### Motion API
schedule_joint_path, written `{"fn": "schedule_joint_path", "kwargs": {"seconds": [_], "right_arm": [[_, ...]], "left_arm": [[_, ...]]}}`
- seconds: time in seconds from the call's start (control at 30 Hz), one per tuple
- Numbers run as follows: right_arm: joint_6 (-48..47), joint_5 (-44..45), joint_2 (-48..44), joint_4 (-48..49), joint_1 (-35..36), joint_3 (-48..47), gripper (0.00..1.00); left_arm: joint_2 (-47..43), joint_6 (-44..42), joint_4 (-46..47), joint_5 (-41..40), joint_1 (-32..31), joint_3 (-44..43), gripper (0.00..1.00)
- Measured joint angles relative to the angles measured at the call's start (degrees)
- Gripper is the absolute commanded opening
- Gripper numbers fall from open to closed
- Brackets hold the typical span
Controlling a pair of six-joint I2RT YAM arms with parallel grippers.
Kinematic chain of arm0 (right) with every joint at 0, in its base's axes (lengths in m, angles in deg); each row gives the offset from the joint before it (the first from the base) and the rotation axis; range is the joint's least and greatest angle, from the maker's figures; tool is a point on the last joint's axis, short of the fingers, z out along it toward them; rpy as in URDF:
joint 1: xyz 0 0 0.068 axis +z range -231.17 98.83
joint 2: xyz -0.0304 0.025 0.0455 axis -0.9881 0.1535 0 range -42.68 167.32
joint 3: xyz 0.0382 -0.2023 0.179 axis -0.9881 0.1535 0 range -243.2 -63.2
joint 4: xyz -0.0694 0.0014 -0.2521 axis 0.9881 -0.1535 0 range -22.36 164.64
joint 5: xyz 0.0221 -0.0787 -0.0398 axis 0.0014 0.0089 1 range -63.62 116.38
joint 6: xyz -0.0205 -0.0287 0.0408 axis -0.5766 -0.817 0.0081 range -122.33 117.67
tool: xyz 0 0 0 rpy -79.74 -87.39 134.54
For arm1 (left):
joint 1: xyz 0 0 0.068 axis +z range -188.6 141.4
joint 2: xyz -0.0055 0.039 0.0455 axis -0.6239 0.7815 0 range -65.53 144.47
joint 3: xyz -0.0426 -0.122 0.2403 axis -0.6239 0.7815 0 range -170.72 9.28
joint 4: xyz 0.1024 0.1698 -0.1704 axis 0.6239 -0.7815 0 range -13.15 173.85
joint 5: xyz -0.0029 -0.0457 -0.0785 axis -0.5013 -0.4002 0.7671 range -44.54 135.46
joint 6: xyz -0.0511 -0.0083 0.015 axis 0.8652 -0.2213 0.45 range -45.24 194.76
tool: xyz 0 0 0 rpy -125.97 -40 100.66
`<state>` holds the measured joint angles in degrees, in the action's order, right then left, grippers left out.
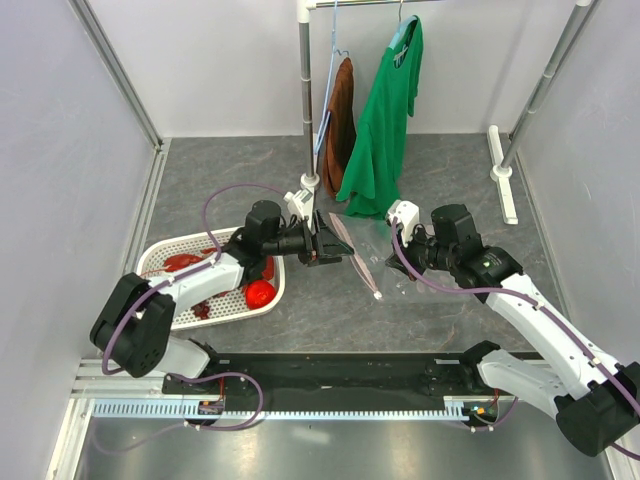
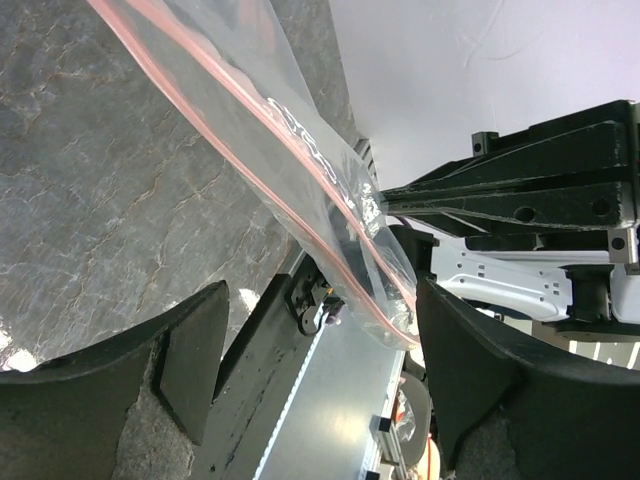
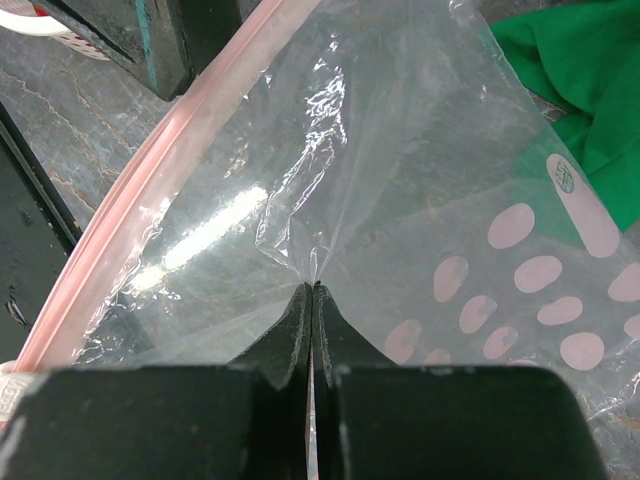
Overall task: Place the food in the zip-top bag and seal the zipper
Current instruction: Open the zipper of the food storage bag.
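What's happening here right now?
The right pincer is shut on the clear side of the zip-top bag, holding it up. The left pincer stands open with the bag's pink zipper edge between its fingers, not clamped. The bag looks empty; the lobster and tomato lie in the white basket.

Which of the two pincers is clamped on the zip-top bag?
The right pincer: its jaws are shut on the clear film of the zip-top bag. The left pincer stands open, clamping nothing.
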<state>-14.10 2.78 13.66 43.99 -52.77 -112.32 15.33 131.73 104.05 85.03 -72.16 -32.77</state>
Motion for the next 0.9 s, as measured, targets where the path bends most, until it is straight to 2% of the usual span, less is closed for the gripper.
{"fn": "schedule_joint_path", "kwargs": {"seconds": [0.3,0.9], "right_arm": [[0.2,0.2,-0.1,0.0,0.0,0.0,0.00],[0.5,1.9,-1.9,0.1,0.0,0.2,0.00]], "left_arm": [[1.3,0.0,-0.5,-0.4,0.0,1.0,0.72],[1.9,0.0,-1.6,-0.7,0.0,4.1,0.72]]}}
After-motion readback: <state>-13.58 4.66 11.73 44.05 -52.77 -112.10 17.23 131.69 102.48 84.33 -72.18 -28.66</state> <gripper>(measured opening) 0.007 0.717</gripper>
